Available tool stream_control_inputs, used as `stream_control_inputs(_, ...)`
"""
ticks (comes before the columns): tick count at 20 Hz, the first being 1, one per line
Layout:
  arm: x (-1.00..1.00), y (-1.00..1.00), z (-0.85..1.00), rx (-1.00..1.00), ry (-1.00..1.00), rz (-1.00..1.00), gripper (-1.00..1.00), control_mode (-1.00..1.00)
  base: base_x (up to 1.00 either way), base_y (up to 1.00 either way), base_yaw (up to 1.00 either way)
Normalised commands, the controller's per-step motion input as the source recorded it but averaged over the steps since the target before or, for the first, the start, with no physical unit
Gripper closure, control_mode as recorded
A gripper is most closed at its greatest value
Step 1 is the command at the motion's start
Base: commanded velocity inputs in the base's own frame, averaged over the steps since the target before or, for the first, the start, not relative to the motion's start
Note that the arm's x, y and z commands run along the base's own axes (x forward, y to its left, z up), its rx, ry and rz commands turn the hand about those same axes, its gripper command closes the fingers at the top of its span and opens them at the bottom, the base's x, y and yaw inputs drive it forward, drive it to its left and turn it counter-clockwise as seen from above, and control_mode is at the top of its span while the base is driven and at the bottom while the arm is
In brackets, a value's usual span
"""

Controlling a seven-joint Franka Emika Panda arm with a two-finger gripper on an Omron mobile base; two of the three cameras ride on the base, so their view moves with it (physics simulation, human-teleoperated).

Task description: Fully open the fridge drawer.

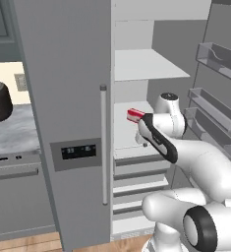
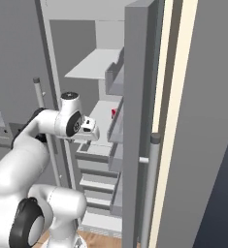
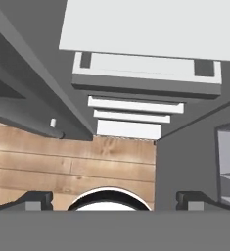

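The fridge (image 1: 72, 98) has its right door swung open. Under the white shelves, the fridge drawer (image 1: 136, 158) (image 2: 92, 152) is the topmost of several. In the hand view the fridge drawer (image 3: 146, 84) shows its dark grey front strip and a band of pale tray, standing a little way out from under the shelf. My gripper (image 1: 141, 141) (image 2: 88, 137) (image 3: 115, 201) hangs just above and in front of it, pointing down. It is open, with its fingertips (image 3: 38, 198) far apart and nothing between them.
Similar grey-fronted drawers (image 1: 136, 189) stack below. A red item (image 1: 135, 115) lies on the shelf above. The open door (image 2: 135, 121) carries grey bins (image 1: 213, 115) to my right. The closed left door has a bar handle (image 1: 103, 147). Wooden floor (image 3: 62, 162) lies below.
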Motion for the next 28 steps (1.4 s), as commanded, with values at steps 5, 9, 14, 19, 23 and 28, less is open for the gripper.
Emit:
stream_control_inputs(5, 0.00, -0.36, -0.31, 0.00, 0.00, 0.00, -1.00, -1.00, 0.00, 0.00, 0.00)
stream_control_inputs(9, 0.03, -0.13, -0.27, 0.00, 0.00, 0.00, -1.00, -1.00, 0.00, 0.00, 0.00)
stream_control_inputs(14, 0.13, -0.02, -0.26, 0.00, 0.00, 0.00, -1.00, -1.00, 0.00, 0.00, 0.00)
stream_control_inputs(19, 0.15, 0.00, -0.34, 0.00, 0.00, 0.00, -1.00, -1.00, 0.00, 0.00, 0.00)
stream_control_inputs(23, 0.20, -0.01, -0.32, 0.00, 0.00, 0.00, -1.00, -1.00, 0.00, 0.00, 0.00)
stream_control_inputs(28, 0.27, -0.09, -0.12, 0.00, 0.00, 0.00, -1.00, -1.00, 0.00, 0.00, 0.00)
